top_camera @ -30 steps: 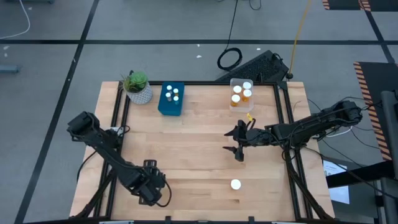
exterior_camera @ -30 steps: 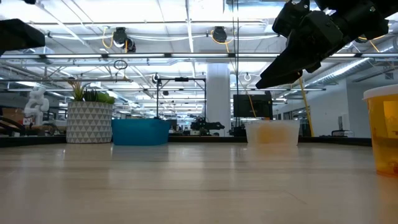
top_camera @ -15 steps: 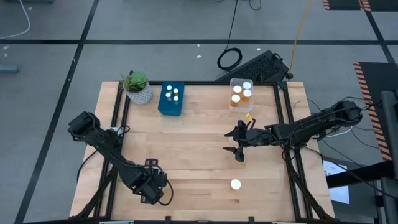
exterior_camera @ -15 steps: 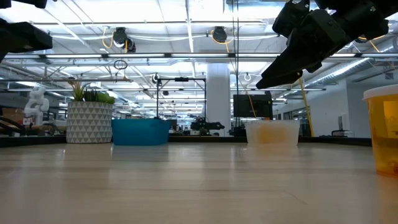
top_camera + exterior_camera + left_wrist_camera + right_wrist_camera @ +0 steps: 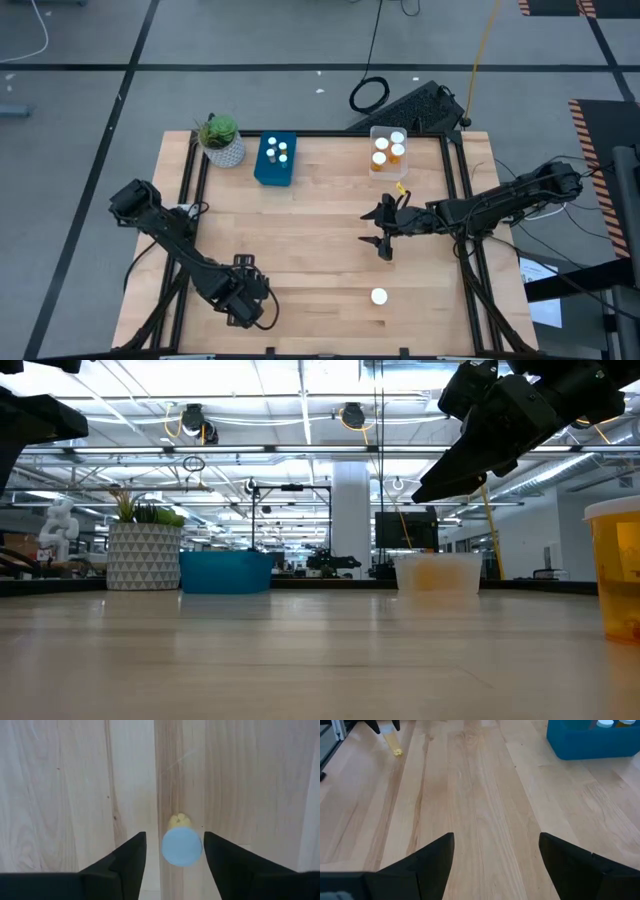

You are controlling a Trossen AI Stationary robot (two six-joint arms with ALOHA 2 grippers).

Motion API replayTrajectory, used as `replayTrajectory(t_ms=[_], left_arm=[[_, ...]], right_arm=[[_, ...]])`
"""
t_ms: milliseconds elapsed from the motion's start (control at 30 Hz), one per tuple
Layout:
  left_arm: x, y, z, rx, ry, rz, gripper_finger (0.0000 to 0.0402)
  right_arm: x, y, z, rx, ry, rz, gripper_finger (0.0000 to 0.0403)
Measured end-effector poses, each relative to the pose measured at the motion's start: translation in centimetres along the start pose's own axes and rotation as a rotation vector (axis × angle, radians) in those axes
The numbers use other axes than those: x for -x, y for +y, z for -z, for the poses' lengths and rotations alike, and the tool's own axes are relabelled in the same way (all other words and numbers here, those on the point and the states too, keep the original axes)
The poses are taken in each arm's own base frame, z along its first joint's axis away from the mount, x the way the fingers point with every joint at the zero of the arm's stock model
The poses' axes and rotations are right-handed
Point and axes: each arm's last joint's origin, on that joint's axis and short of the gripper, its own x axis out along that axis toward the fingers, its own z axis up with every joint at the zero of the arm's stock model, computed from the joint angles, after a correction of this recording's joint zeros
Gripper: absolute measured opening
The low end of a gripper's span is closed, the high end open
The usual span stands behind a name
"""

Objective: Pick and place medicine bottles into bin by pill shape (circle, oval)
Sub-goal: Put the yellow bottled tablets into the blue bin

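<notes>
Nearest the front edge of the table (image 5: 300, 230), the left gripper (image 5: 242, 300) points straight down over a medicine bottle (image 5: 181, 846). The bottle is seen cap-on, with a sliver of yellow pills showing behind the pale round cap. The gripper's fingers (image 5: 131, 855) stand apart on either side of the cap and hold nothing. The cap sits off-centre in the gap, much closer to one finger than the other. That offset seems the main hazard: on closing, the nearer finger would likely touch first and could tip the small bottle or send it rolling. From above, the cap also hides most of the contents, so the pill shape cannot be read and a wrong bin is a fair risk. A second bottle (image 5: 379, 296), white-capped, stands alone further along the front, well apart from both arms. At mid-table the right gripper (image 5: 383, 231) hovers above the wood, spread wide and empty. It lies between that second bottle and the clear bin (image 5: 372, 172), so the arms could crowd each other if the left one reaches that way. At the far edge, the blue bin (image 5: 275, 175) already holds white-capped bottles and the clear one holds orange ones. The potted plant (image 5: 220, 138) stands just beside the blue bin, and a wide approach could brush it.
</notes>
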Motion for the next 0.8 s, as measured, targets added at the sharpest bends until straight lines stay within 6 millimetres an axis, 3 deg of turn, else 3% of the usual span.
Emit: replayTrajectory(t_ms=[400, 800], left_arm=[[0.0, -0.2, 0.1, 0.003, -0.003, 0.001, 0.0158], [-1.4, -0.4, -0.2, -0.008, 0.031, -0.016, 0.0154]], right_arm=[[0.1, 0.2, 0.0, 0.002, 0.001, -0.009, 0.0283], [0.1, 0.4, 0.1, 0.000, 0.002, -0.014, 0.0283]])
